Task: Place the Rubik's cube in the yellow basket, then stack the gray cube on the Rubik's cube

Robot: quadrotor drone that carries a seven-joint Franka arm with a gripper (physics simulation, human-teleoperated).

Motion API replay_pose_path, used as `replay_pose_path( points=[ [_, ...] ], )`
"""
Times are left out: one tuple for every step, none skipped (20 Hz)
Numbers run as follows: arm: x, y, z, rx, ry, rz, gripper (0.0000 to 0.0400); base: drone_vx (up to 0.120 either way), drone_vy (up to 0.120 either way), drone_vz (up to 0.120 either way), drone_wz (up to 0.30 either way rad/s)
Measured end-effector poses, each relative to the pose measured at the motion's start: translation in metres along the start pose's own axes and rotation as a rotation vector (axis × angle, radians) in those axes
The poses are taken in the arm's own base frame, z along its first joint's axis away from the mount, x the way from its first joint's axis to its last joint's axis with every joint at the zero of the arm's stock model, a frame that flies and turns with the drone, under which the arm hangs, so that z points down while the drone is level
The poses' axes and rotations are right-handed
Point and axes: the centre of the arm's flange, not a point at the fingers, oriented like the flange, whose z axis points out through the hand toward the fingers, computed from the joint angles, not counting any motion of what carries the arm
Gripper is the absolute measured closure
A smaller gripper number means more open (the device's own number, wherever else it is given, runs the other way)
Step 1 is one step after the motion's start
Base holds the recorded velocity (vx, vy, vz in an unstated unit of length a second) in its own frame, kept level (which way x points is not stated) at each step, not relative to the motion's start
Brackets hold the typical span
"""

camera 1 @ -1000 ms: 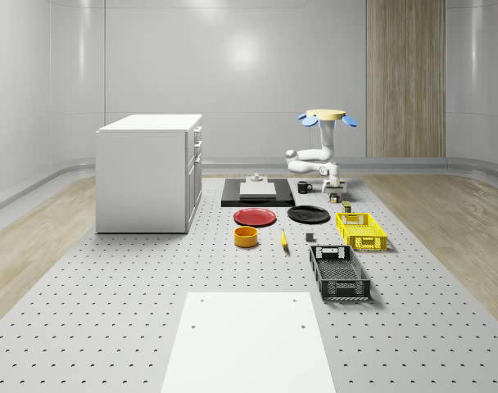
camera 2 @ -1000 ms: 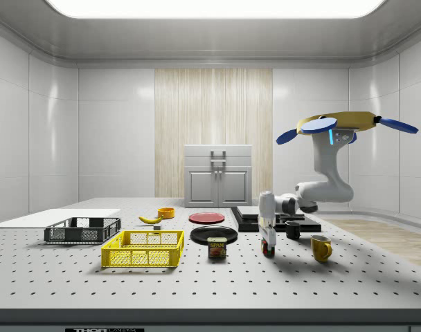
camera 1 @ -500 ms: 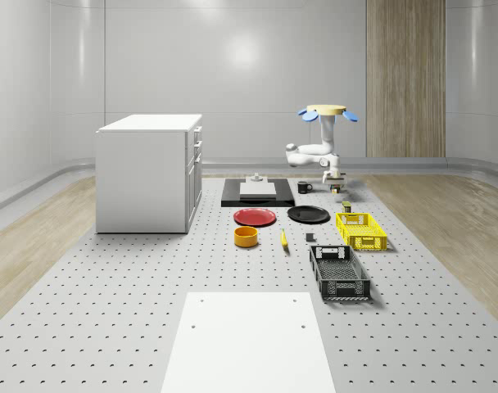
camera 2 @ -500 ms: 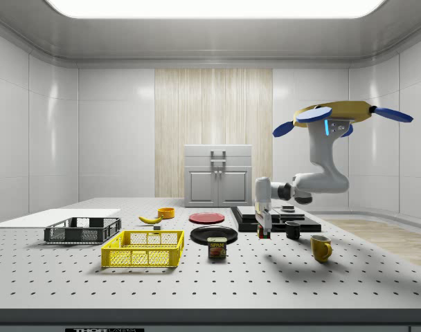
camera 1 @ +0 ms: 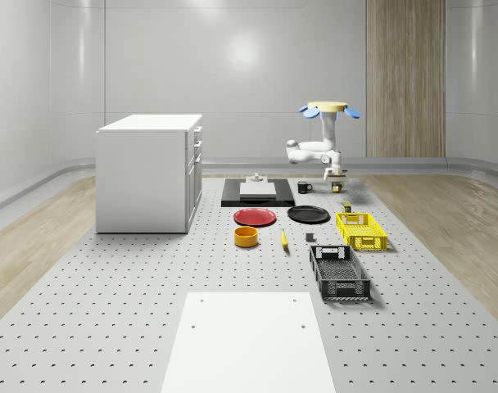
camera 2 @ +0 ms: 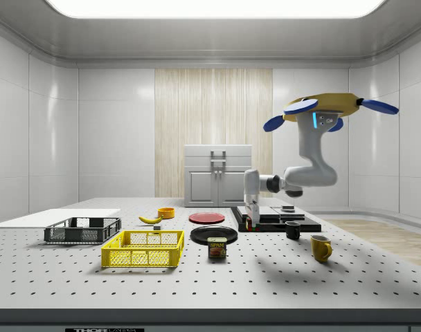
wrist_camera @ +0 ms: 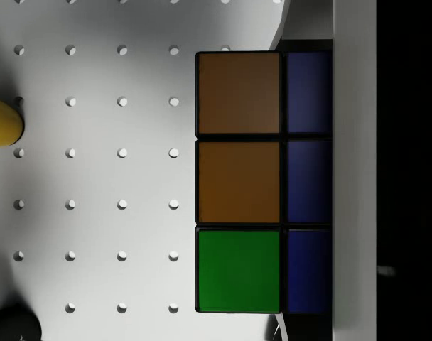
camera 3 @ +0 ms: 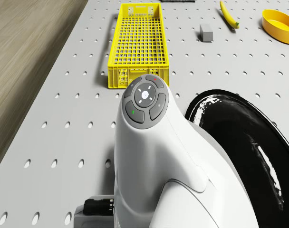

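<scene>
yellow basket (camera 2: 142,249), one; one rubik's cube (wrist_camera: 262,181) held in the jaws of the hovering drone (camera 2: 328,111).

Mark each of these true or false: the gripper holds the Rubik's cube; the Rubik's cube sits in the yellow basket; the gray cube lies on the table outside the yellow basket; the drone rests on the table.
1. The gripper holds the Rubik's cube. True.
2. The Rubik's cube sits in the yellow basket. False: it is in the gripper, apart from the basket.
3. The gray cube lies on the table outside the yellow basket. True.
4. The drone rests on the table. False: it hovers above the table, with the arm hanging below it.
</scene>
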Motion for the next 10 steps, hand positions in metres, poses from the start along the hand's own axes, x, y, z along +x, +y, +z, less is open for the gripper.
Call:
replay_pose_path(
  points=[
    [0.0, 0.0, -0.0001, 0.0, 0.0, 0.0, 0.0075, 0.12, 0.0, 0.0, 0.0],
    [0.0, 0.0, -0.0002, 0.0, 0.0, 0.0, 0.0075, 0.12, 0.08, 0.0, 0.0],
    [0.0, 0.0, -0.0003, 0.0, 0.0, 0.0, 0.0075, 0.12, 0.12, 0.0, 0.0],
    [0.0, 0.0, -0.0003, 0.0, 0.0, 0.0, 0.0075, 0.12, 0.12, 0.0, 0.0],
    [0.0, 0.0, -0.0004, 0.0, 0.0, 0.0, 0.0075, 0.12, 0.12, 0.0, 0.0],
    [0.0, 0.0, -0.0004, 0.0, 0.0, 0.0, 0.0075, 0.12, 0.12, 0.0, 0.0],
    [0.0, 0.0, -0.0004, 0.0, 0.0, 0.0, 0.0075, 0.12, 0.12, 0.0, 0.0],
    [0.0, 0.0, -0.0004, 0.0, 0.0, 0.0, 0.0075, 0.12, 0.12, 0.0, 0.0],
    [0.0, 0.0, -0.0005, 0.0, 0.0, 0.0, 0.0075, 0.12, 0.0, 0.0, 0.0],
    [0.0, 0.0, -0.0005, 0.0, 0.0, 0.0, 0.0075, 0.12, 0.0, 0.0, 0.0]
  ],
)
